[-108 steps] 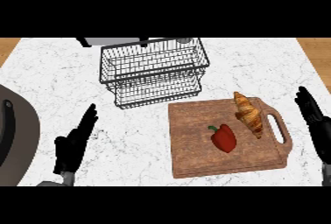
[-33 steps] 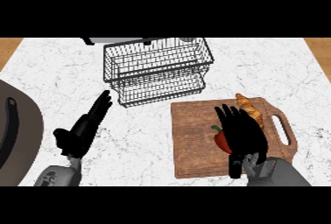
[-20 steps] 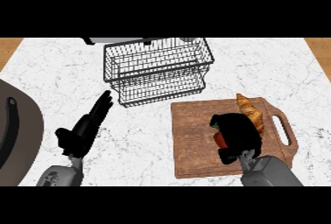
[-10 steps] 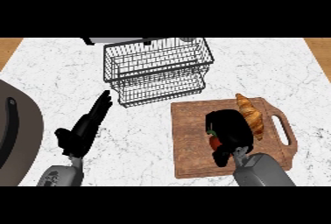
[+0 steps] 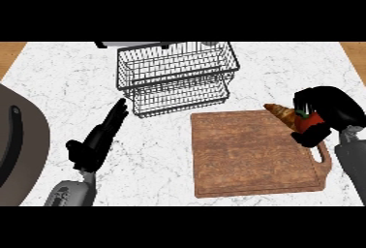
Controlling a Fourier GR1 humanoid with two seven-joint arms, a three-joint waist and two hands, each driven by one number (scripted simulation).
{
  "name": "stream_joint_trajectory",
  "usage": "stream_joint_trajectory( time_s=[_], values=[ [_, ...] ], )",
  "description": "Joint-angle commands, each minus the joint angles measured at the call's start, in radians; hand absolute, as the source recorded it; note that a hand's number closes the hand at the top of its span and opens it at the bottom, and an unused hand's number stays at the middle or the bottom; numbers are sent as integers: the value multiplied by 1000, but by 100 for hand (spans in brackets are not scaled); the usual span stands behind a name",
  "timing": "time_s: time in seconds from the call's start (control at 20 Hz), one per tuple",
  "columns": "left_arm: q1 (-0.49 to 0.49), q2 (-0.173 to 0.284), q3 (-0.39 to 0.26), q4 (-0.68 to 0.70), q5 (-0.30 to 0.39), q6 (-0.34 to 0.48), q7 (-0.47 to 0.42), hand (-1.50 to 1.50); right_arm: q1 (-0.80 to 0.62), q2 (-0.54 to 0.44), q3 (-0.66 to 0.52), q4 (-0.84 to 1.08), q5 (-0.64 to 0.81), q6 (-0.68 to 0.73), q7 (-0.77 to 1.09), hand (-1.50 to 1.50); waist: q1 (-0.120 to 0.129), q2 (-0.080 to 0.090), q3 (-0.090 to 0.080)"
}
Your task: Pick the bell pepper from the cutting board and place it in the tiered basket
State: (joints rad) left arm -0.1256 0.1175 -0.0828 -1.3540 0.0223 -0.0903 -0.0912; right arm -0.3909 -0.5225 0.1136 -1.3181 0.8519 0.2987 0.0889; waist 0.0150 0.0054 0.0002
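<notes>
My right hand (image 5: pixel 330 110) is curled round the red bell pepper (image 5: pixel 310 122), of which only a small red patch with a green stem shows. Hand and pepper hang over the right end of the wooden cutting board (image 5: pixel 250 155), lifted off its surface. The black wire tiered basket (image 5: pixel 175 75) stands at the back of the counter, well to the left of the pepper. My left hand (image 5: pixel 100 138) rests open on the marble to the left of the board, fingers pointing toward the basket.
A croissant (image 5: pixel 282 114) lies at the board's far right corner, partly hidden by my right hand. The board's handle (image 5: pixel 323 157) points right. A large dark pan (image 5: pixel 18 145) fills the left edge. A white object sits behind the basket.
My right hand closed on the pepper, lifted it off the board's middle and carried it to the right and up. The left hand stayed put.
</notes>
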Motion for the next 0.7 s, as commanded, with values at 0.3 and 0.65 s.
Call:
stream_joint_trajectory(
  time_s=[0.3,0.65],
  values=[
    [6,21,36,27,14,-16,-21,0,-176,-3,-302,97,-380,109,-222,150,-15,-6,-1],
    [43,-19,0,-43,-14,19,13,0,-387,6,-328,11,-472,223,-57,150,-9,-9,-1]
  ],
)
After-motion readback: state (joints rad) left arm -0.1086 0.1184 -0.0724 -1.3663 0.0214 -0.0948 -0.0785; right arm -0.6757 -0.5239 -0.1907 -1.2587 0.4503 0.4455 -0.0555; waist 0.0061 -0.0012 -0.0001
